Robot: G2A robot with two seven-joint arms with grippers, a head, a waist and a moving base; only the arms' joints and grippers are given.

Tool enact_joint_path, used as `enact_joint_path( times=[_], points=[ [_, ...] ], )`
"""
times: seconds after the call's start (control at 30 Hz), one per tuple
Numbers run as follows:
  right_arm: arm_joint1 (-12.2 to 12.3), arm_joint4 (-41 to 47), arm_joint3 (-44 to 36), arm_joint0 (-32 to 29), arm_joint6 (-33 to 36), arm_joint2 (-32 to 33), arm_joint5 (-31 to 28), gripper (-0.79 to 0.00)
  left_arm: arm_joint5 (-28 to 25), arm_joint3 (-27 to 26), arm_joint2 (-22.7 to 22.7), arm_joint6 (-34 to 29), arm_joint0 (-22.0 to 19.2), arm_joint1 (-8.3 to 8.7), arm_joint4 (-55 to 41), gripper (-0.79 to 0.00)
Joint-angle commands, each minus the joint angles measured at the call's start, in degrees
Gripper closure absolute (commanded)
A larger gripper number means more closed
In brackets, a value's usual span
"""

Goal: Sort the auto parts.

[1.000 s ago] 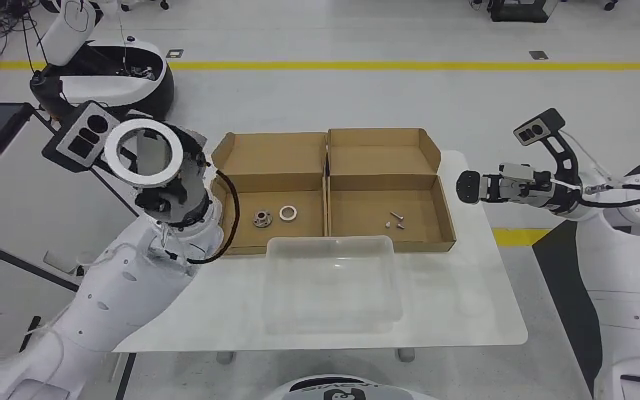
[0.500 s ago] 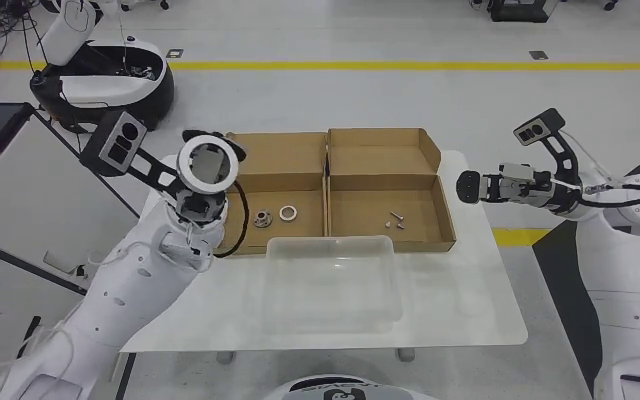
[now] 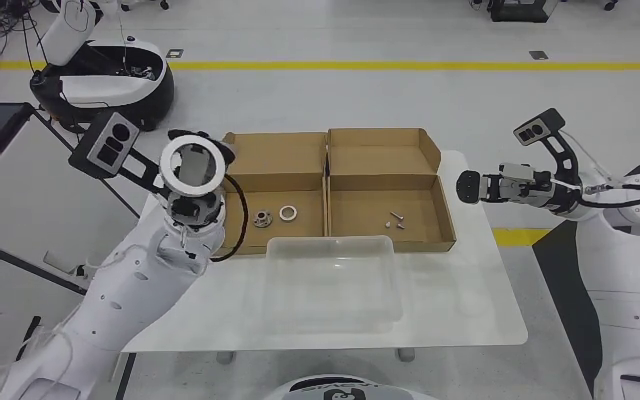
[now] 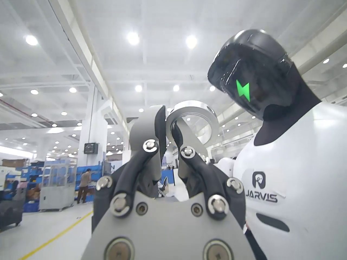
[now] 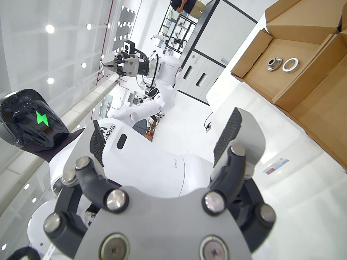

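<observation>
Currently my left hand (image 4: 166, 129) is clamped on the wall of a large metal ring (image 4: 195, 107), one finger inside it and one outside. It holds the ring raised near the desk's (image 3: 470, 290) back left corner, beside the left box (image 3: 305, 232). That box contains a small flange (image 3: 263, 217) and a white ring (image 3: 288, 212), close together. Screws (image 3: 396, 218) lie in the right box (image 3: 360, 215). A clear tray (image 3: 330, 290) sits in front of both boxes. My right hand (image 5: 165, 136) hangs past the desk's right edge, fingers apart.
</observation>
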Motion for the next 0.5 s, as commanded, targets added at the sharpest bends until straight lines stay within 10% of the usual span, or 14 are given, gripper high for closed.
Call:
enact_joint_path(
  times=[0.0,0.47],
  points=[
    [0.00,0.00,0.00,0.00,0.00,0.00,0.00,-0.785,0.00,-0.59,0.29,0.73,-0.29,-0.13,-0.27,0.000],
    [0.00,0.00,0.00,0.00,0.00,0.00,0.00,-0.785,0.00,3.46,0.95,-3.38,-0.56,0.30,2.64,0.000]
  ],
)
